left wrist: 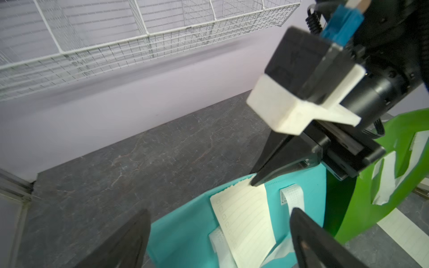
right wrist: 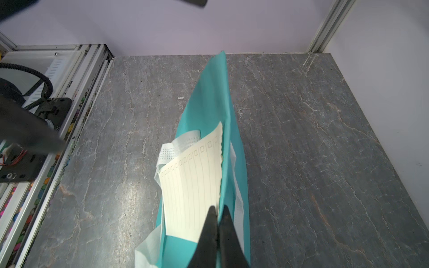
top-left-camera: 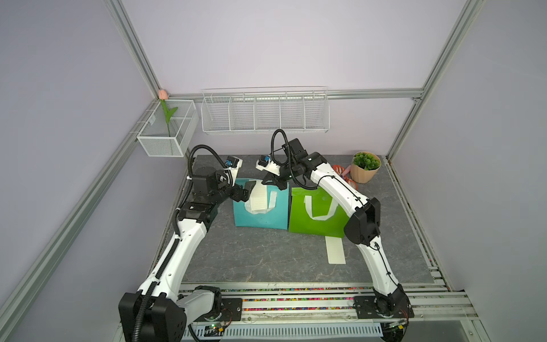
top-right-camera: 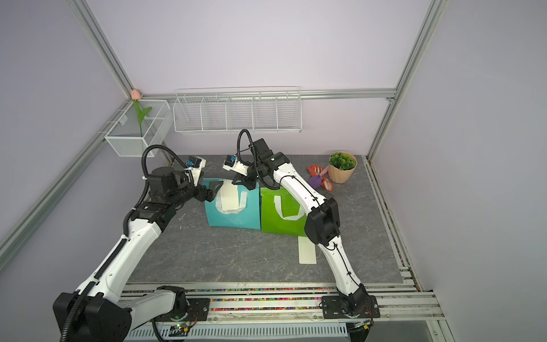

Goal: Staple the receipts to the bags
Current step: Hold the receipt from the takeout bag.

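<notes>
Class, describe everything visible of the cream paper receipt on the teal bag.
The cream lined paper receipt is a rectangular strip with ruled lines, checkboxes down one long edge and a ragged short end. It lies against the teal fabric bag, over its white handle, pinched at the rim by the shut right gripper.

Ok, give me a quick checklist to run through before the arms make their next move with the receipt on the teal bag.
1. Right tool shut on first receipt at top edge of teal bag: ok.
2. Left tool open: ok.
3. Staple through first receipt: cannot tell.
4. Stapler found: cannot tell; purple object by plant pot is too small to identify.
5. Second receipt on green bag: not ok, lies on table.
</notes>
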`<act>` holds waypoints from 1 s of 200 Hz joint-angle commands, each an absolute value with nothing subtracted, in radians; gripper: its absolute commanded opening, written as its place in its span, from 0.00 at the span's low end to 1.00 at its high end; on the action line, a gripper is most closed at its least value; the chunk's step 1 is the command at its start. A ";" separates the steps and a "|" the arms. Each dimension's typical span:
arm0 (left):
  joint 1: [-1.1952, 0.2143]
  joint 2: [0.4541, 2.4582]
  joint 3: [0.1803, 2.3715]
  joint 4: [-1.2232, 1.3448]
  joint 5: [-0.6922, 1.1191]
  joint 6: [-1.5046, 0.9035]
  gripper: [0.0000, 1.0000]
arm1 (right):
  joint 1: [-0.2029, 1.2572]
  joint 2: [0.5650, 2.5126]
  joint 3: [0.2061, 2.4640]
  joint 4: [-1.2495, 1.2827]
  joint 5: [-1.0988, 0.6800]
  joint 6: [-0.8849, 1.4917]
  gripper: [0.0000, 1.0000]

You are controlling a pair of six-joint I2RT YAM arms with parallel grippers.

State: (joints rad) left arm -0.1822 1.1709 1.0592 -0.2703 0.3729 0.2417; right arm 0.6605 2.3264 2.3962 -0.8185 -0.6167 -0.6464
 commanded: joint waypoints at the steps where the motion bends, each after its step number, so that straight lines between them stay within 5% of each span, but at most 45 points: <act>1: -0.159 1.204 1.113 -0.402 0.409 0.349 0.92 | 0.647 2.264 2.327 -0.795 -0.661 -0.711 0.06; 67: -0.179 1.364 1.285 -0.550 0.627 0.365 0.75 | 0.610 2.255 2.287 -0.839 -0.814 -0.785 0.06; 126: -0.201 1.417 1.326 -0.589 0.609 0.386 0.65 | 0.590 2.252 2.262 -0.832 -0.860 -0.803 0.06; 200: -0.213 1.401 1.410 -0.657 0.463 0.501 0.65 | 0.600 2.236 2.229 -0.832 -0.755 -0.873 0.06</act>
State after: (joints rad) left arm -0.2108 1.4185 1.3319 -0.5896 0.5018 0.4324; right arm 0.5915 2.2646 2.2593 -0.8032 -0.8055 -0.8062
